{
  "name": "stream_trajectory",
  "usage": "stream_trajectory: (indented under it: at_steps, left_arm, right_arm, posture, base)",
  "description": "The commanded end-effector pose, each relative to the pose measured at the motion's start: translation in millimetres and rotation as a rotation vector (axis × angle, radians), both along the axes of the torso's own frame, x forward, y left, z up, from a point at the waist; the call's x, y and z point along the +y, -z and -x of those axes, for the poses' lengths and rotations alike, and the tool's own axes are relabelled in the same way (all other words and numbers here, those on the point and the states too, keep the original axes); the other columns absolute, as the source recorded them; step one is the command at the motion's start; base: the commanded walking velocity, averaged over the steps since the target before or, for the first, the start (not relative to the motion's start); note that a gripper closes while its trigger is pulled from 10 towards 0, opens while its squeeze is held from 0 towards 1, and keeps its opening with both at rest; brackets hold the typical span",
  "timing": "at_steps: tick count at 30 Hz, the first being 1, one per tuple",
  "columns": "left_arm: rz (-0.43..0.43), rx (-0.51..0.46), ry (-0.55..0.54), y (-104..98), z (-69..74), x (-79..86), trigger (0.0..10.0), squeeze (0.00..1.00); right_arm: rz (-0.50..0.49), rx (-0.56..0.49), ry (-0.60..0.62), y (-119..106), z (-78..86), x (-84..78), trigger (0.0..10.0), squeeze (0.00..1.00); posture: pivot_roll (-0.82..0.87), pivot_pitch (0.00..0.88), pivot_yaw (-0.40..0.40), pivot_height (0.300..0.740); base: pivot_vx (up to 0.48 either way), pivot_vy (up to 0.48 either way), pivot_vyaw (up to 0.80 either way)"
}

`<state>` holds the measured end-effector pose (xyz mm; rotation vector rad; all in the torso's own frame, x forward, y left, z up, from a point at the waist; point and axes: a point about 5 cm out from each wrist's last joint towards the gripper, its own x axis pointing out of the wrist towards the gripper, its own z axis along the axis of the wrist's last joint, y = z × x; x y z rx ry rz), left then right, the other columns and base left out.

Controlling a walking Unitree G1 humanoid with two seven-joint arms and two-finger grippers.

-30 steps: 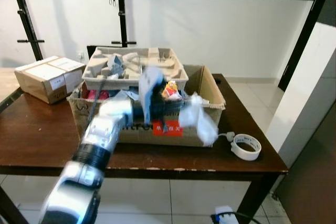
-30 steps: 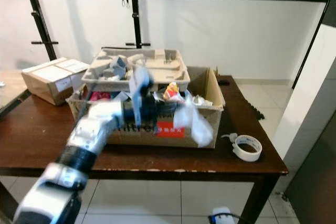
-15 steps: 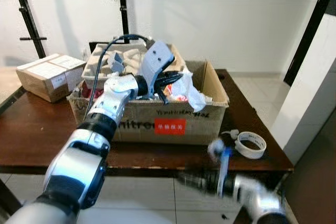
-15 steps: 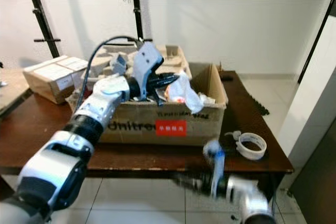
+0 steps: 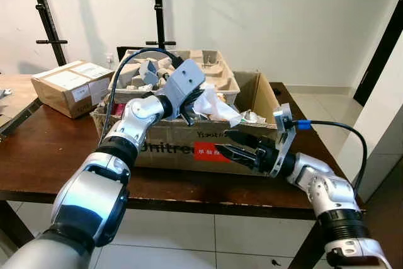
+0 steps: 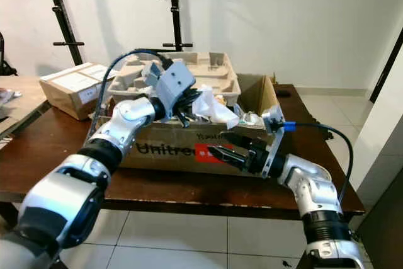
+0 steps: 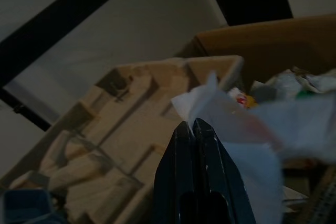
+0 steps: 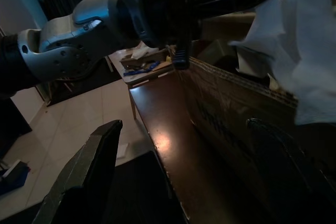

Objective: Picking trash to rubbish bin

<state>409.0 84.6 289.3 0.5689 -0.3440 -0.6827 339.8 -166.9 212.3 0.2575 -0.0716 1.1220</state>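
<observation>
Step in hand, as I judge it: dropping the trash into the bin. The bin here is the big cardboard box (image 5: 189,146) on the dark wooden tabletop (image 5: 44,162), already stuffed with scraps, with a moulded pulp tray (image 6: 189,77) resting across its back half. A smaller taped carton (image 5: 72,86) sits on the tabletop well to my left, apart from the box.

My left gripper (image 5: 189,108) is over the box's open top, near the middle. The crumpled white plastic wrapper (image 5: 217,108) hangs from it, draped toward the right side of the box, its lower end hanging over the front rim.

My right gripper (image 5: 242,149) is low in front of the box's front wall, pointing at the printed side, near the red label (image 6: 208,151). It carries nothing.

Next move, my guess: let go with the left so the wrapper falls inside, not over the front wall. Risk: thin film may cling to a pad, or catch on the flap (image 5: 264,96) at the right.

Fingers:
- Left: pressed together in the left wrist view, pinching a fold of the wrapper at the tips.
- Right: spread wide, empty, not touching the box as far as I can tell.
</observation>
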Motion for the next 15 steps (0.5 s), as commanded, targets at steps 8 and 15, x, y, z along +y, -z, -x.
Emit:
stream_trajectory:
  at_steps: [8,15]
  left_arm:
    - [-0.007,-0.132,-0.038,-14.5,1.1,-21.0,10.0,0.00]
    - [-0.120,-0.112,-0.021,5.3,2.3,-30.1,10.0,0.00]
  right_arm:
    - [-0.021,0.020,-0.014,-1.5,6.4,2.8,10.0,0.00]
    - [-0.025,0.030,-0.015,-1.4,9.4,4.6,10.0,0.00]
  posture:
    - [0.00,0.008,0.024,0.740]
    - [0.00,0.009,0.031,0.740]
  base:
    - [0.000,0.000,0.00]
    - [0.000,0.000,0.00]
